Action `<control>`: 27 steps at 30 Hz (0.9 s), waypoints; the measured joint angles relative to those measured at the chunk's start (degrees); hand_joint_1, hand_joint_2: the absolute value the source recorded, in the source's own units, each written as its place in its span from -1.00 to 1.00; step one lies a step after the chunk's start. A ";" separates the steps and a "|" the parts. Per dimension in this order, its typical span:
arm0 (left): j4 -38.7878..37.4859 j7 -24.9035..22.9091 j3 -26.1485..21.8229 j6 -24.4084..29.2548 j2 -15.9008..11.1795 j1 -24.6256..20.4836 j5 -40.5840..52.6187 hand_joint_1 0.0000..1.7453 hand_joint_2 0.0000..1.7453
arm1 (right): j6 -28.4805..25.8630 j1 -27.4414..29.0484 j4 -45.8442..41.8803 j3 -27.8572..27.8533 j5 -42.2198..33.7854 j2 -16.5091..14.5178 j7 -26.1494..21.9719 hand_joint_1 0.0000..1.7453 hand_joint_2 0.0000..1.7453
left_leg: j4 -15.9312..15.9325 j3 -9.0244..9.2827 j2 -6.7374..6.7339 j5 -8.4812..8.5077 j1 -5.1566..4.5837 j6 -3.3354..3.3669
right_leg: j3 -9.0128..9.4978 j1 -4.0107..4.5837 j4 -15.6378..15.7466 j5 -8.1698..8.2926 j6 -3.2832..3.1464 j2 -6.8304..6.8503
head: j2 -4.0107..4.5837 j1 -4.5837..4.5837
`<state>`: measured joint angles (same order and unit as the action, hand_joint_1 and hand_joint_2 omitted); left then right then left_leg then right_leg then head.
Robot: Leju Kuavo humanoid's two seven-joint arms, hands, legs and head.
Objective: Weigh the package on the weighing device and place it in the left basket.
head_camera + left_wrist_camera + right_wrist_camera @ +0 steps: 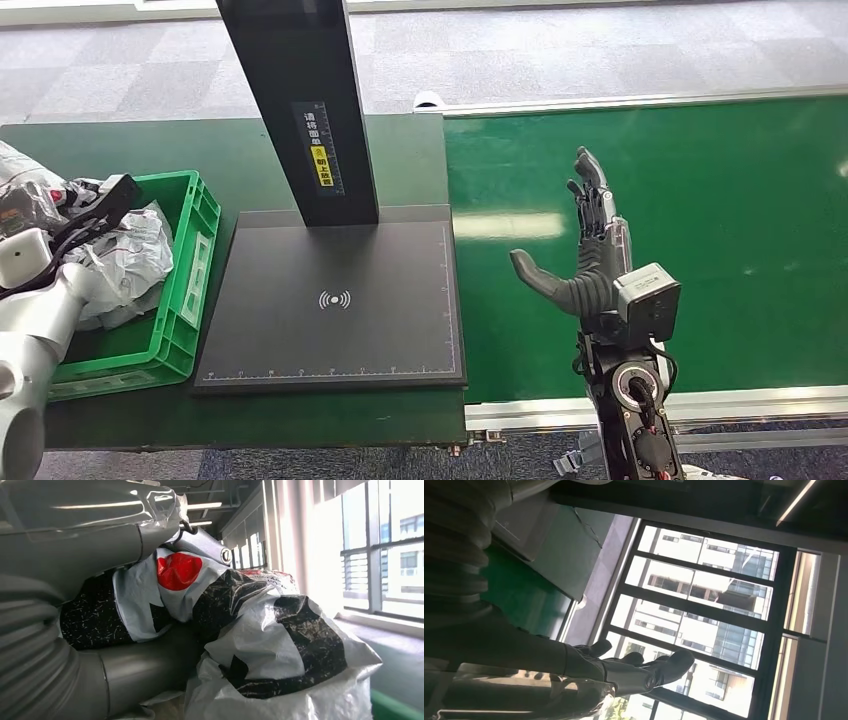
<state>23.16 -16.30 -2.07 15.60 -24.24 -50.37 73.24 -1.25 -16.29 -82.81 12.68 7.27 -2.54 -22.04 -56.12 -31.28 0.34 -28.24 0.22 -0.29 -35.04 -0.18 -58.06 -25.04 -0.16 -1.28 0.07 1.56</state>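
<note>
We count one green basket at the left edge of the worktop, beside one black weighing device. Several crumpled packages lie in the basket — their long axes we cannot tell. Our left hand holds one; the right hand is spread wide over the green belt, holding nothing.

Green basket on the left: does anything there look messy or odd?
Crumpled plastic packages are heaped above the green basket rim, and the left hand grips one. Nothing spilled; the scale is bare.
</note>
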 joint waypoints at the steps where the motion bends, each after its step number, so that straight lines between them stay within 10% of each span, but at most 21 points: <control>1: -0.60 -0.37 0.15 -1.35 -0.35 -0.34 0.17 1.00 1.00 | 0.07 -0.21 0.21 0.13 -0.04 -0.02 0.05 -1.00 1.00 | 0.00 0.00 0.00 0.00 0.00 0.00 | 0.00 0.00 0.00 0.00 0.00 0.00 | 0.00 -0.01; 6: -2.75 -0.57 0.42 -6.97 -1.51 -1.66 -0.14 1.00 1.00 | 0.52 -1.09 1.17 0.93 -0.14 -0.07 0.37 -1.00 1.00 | 0.00 0.01 -0.01 0.00 0.00 0.00 | 0.00 0.00 -0.01 0.00 0.00 0.00 | 0.01 0.00; 10: -3.13 6.31 -1.49 -6.59 -1.58 -1.74 -6.98 -1.00 1.00 | 0.57 -1.22 1.63 1.07 -0.19 -0.06 0.42 -1.00 1.00 | 0.00 0.01 0.02 0.00 0.00 0.00 | -0.01 0.00 0.00 0.00 0.00 0.01 | 0.00 0.00; 19: 1.52 40.69 -18.39 -14.11 4.33 -0.31 -43.09 -1.00 1.00 | 0.43 -0.99 1.69 0.95 -0.14 0.04 -0.43 -1.00 1.00 | -0.04 0.01 0.08 0.01 -0.02 0.00 | -0.01 -0.01 0.01 0.01 0.01 0.08 | 0.00 -0.01; 27: 25.91 40.51 -15.87 -22.33 12.18 8.59 -72.80 -1.00 1.00 | 0.06 -0.92 2.29 0.51 -0.04 0.09 -1.13 -1.00 1.00 | -0.04 -0.06 0.12 -0.02 -0.03 0.02 | -0.05 -0.02 0.02 0.00 0.01 0.08 | 0.00 -0.01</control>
<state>49.07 24.22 -17.93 -6.73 -12.06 -41.78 0.44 -1.20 -17.21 -80.52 13.19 7.23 -2.45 -23.16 -56.16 -31.34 0.46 -28.26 0.19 -0.28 -35.09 -0.20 -58.04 -25.05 -0.15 -1.20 0.07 1.56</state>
